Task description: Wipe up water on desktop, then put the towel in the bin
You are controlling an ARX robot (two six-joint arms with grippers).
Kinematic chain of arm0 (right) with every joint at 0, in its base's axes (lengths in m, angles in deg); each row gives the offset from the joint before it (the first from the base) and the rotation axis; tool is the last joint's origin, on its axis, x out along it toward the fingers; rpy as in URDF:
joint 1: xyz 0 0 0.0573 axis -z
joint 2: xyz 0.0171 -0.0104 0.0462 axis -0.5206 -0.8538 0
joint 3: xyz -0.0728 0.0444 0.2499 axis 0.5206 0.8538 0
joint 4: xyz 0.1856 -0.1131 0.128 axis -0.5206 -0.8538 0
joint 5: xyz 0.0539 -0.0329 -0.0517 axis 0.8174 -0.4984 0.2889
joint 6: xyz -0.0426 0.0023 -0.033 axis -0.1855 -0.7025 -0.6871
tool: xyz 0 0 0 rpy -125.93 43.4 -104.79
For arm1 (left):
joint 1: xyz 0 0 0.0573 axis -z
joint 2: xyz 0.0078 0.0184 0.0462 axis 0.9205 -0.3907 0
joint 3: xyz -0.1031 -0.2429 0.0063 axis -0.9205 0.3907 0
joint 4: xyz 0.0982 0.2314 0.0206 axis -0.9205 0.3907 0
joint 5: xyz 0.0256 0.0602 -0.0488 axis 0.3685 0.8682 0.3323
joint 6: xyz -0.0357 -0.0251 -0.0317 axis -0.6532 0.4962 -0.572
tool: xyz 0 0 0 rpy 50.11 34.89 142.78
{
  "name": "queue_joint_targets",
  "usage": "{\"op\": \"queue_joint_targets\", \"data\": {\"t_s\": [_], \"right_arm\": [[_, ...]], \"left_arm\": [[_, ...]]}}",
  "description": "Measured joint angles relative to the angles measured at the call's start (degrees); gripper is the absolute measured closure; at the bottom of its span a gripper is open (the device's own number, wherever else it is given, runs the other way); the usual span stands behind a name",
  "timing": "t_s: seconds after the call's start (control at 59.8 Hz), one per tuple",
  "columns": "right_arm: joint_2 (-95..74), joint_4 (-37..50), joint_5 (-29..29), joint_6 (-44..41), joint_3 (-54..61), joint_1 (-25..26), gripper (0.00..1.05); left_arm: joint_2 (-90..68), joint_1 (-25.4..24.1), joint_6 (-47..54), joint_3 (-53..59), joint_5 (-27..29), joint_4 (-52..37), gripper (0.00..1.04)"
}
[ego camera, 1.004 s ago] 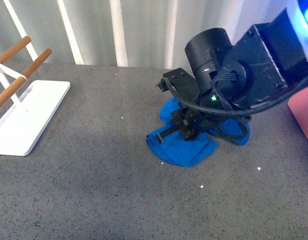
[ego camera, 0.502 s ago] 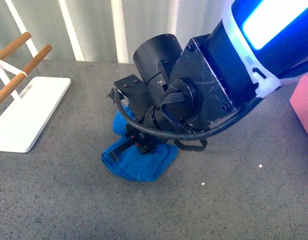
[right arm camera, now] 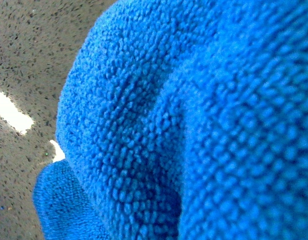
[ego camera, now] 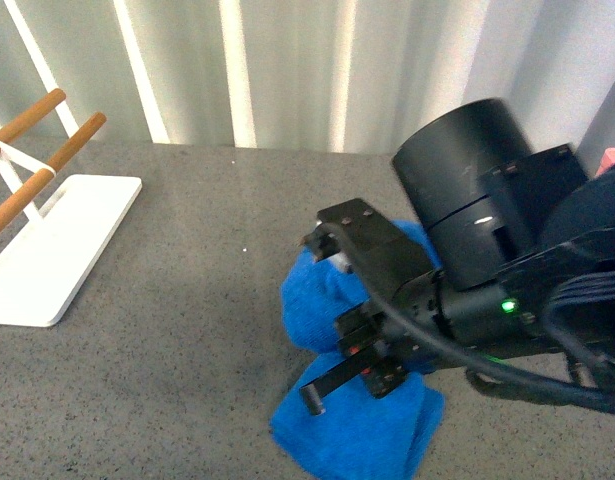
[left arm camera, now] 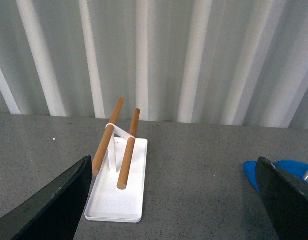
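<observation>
The right gripper [ego camera: 337, 375] points down and to the left with its black fingers [ego camera: 325, 384] pinching the bright royal-blue fluffy terry towel [ego camera: 359, 440]. The bulky black wrist covers the place where the jaws meet the cloth, so I cannot tell how far they are parted, though they do pinch the fabric. The right wrist view is filled almost wholly by the towel's looped pile [right arm camera: 194, 125], folded into thick rolls, with a strip of surface at one edge.

The towel lies bunched directly under this gripper, one lump just beyond the fingers and another on the near side of them, all resting on the wide dark grey speckled stone-like desktop [ego camera: 167, 350]. Behind the right arm, at the far right, a small corner of the salmon-pink bin [ego camera: 613, 160] shows, well apart from the towel.

Far to the left of the right gripper stands the white flat rack base [ego camera: 47, 240] carrying two brown wooden rods [ego camera: 47, 165]. Behind the desktop rises a pale ribbed wall [ego camera: 287, 70].

The left gripper [left arm camera: 173, 160] hovers above the desktop [left arm camera: 194, 165] with its two dark fingers [left arm camera: 58, 200] spread wide and nothing between them. Ahead of it sits the rack base [left arm camera: 118, 200] with its rods [left arm camera: 128, 150], and off to its right a blue edge of the towel [left arm camera: 254, 172] is visible
</observation>
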Motion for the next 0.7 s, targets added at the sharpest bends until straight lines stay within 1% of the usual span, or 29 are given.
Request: {"op": "queue_joint_targets", "data": {"t_s": [0.134,0.268,0.368,0.435,0.469,0.552,0.636,0.703], "right_arm": [[5.3,-0.1,-3.0,-5.0,0.2,3.1,1.0],[9.7,-1.2,-3.5,-9.2,-1.6,5.0,1.0],[14.1,-4.0,-2.6,-11.1,-6.0,7.1,1.0],[16.0,-6.0,-3.7,-11.7,-9.7,8.5,1.0],[16.9,-7.3,-4.8,-11.8,-11.7,9.6,1.0],[18.3,-11.8,-10.4,-12.2,-18.0,12.5,1.0],[18.6,-17.4,-18.4,-12.3,-24.0,16.4,1.0],[18.6,-21.3,-23.6,-12.0,-26.7,19.0,1.0]], "left_arm": [[0.0,0.0,0.0,0.0,0.0,0.0,0.07],[0.0,0.0,0.0,0.0,0.0,0.0,0.07],[0.0,0.0,0.0,0.0,0.0,0.0,0.07],[0.0,0.0,0.0,0.0,0.0,0.0,0.07],[0.0,0.0,0.0,0.0,0.0,0.0,0.07],[0.0,0.0,0.0,0.0,0.0,0.0,0.07],[0.0,0.0,0.0,0.0,0.0,0.0,0.07],[0.0,0.0,0.0,0.0,0.0,0.0,0.07]]}}
